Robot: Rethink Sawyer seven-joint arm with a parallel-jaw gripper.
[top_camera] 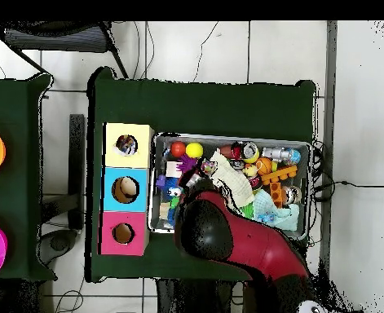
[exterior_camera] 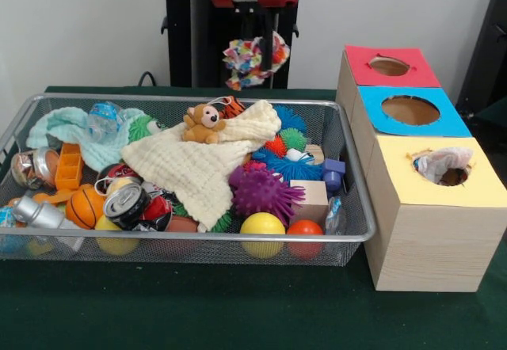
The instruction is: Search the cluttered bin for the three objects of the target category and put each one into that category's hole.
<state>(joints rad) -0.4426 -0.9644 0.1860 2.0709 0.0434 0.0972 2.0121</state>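
Observation:
My gripper (exterior_camera: pixel 256 47) hangs above the back edge of the wire-mesh bin (exterior_camera: pixel 190 237), shut on a dotted cloth (exterior_camera: pixel 240 57) that dangles from it, clear of the clutter. A second dotted cloth (exterior_camera: pixel 440 162) is stuffed in the ragged hole (exterior_camera: pixel 453 177) of the yellow-topped box (exterior_camera: pixel 432 231) and partly sticks out. A third dotted cloth does not show. In the overhead view the red arm (top_camera: pixel 244 240) reaches over the bin (top_camera: pixel 302 145) and the gripper shows at its end. The yellow box (top_camera: pixel 138 134) stands to the bin's left there.
A cream waffle cloth (exterior_camera: pixel 198 168) with a teddy bear (exterior_camera: pixel 203 123) on it lies mid-bin. A mint-green cloth (exterior_camera: pixel 67 128) lies at the back left. Balls, cans, spiky toys and blocks fill the rest. The blue-topped box (exterior_camera: pixel 410 111) and the red-topped box (exterior_camera: pixel 388 66) stand behind the yellow one.

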